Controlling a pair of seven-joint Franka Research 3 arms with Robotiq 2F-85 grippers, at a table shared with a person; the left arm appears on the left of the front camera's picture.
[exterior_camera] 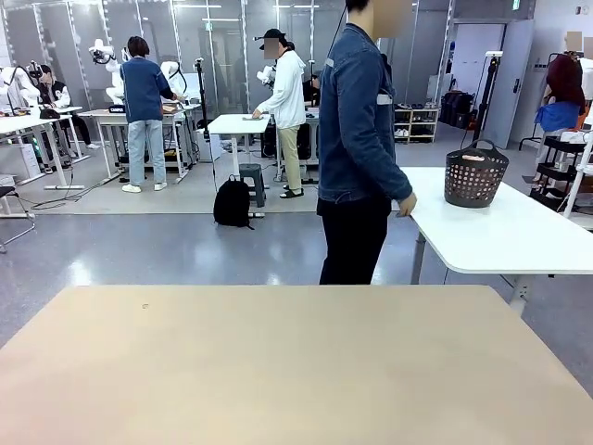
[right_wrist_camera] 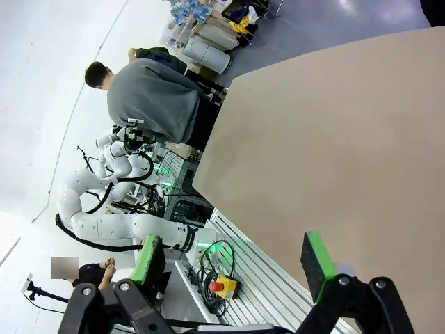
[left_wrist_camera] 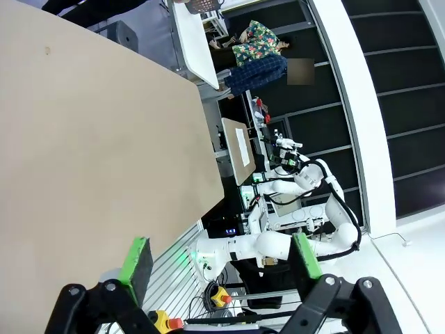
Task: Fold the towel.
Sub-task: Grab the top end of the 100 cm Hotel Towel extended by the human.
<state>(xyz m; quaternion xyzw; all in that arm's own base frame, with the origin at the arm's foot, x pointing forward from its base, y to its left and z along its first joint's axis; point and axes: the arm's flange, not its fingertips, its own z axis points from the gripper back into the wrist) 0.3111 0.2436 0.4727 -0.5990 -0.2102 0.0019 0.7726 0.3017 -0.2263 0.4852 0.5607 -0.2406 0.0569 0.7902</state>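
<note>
The tan table (exterior_camera: 278,371) lies bare before the robot; beyond it a person (exterior_camera: 357,139) has one hand (exterior_camera: 406,204) at a white side table (exterior_camera: 519,236) carrying a black basket (exterior_camera: 475,176), far right. A pale pink bit at the basket's top is prob. the towel (exterior_camera: 473,158), too small to be sure, so it's well beyond both arms, nearer the right one; long axis can't be told. L gripper (left_wrist_camera: 220,256) and R gripper (right_wrist_camera: 233,259) hang w/ jaws wide apart, holding nothing.
</note>
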